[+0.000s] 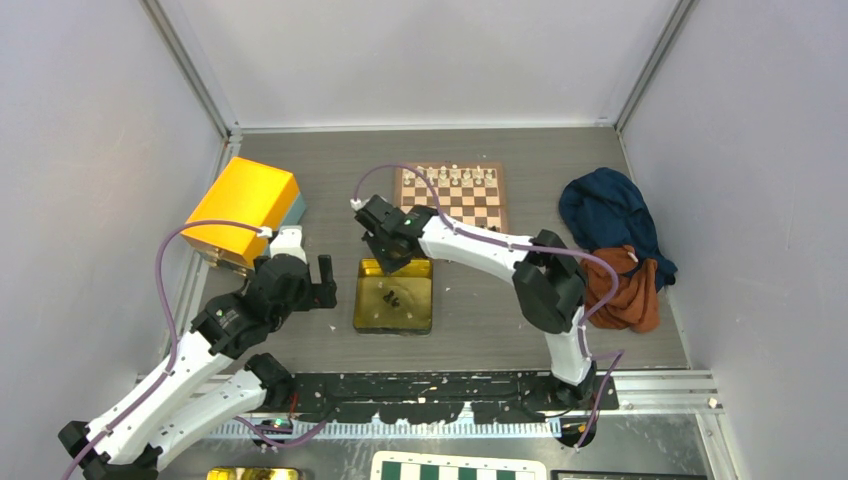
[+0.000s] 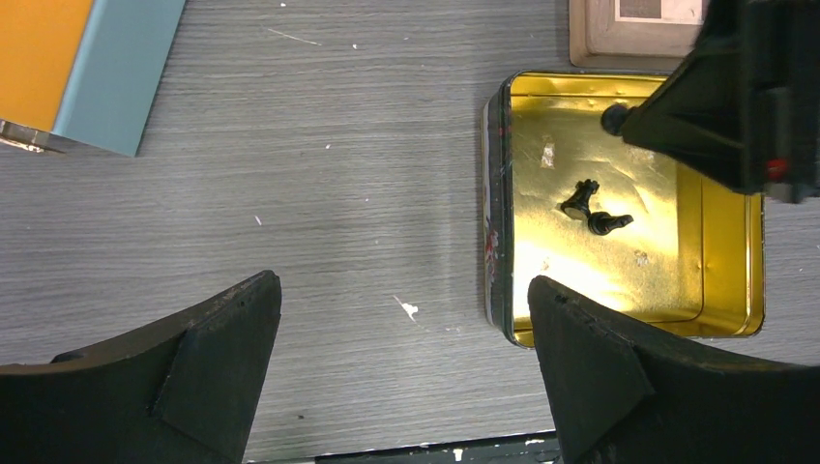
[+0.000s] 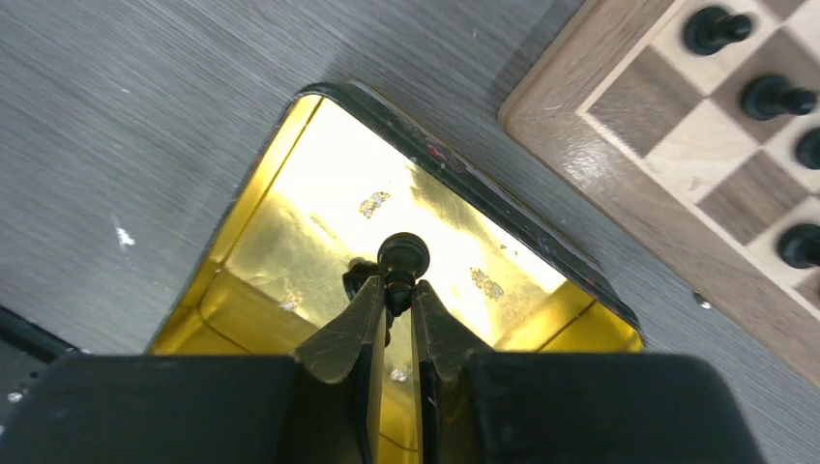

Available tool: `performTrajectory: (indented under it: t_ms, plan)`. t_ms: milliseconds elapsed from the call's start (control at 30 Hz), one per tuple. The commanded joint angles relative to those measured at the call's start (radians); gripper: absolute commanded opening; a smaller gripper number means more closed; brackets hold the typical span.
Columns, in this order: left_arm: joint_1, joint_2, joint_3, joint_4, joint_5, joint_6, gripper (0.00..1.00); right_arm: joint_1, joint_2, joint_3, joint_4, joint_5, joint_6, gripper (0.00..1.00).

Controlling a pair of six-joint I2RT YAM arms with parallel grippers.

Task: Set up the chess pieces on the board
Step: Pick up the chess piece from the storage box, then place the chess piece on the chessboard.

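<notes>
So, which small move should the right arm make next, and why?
Probably lift the right gripper straight up, clear of the gold tin: it is shut on a black piece over the tin's floor, and the wooden chessboard lies just beside.

Grey worktop (image 2: 338, 145): matt, wood-grain finish, faint white scuffs. Rectangular gold tin (image 2: 495, 193): glossy metal, mirror-bright inside, dark painted rim. Square brown-and-cream chessboard (image 3: 619, 184): smooth wood, satin sheen. Small black chess piece (image 3: 403, 256): smooth, slight gloss. Dark blue cloth (image 1: 605, 215), rust-orange cloth (image 1: 625, 295): soft, matt, crumpled.

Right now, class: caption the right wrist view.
Right gripper pinching a black piece over the gold tin, board alongside.
</notes>
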Motion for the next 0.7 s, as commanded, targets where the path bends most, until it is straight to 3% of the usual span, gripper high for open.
performTrajectory:
  t_ms: [0, 667]
  plan:
    - [-0.001, -0.004, 0.008, 0.037, -0.021, -0.007, 1.0, -0.002, -0.117, 0.082, -0.061, 0.054, -0.011, 0.09]
    - [-0.001, 0.024, 0.015, 0.055, -0.014, -0.008, 1.0, -0.192, -0.13, 0.095, -0.151, 0.103, -0.018, 0.09]
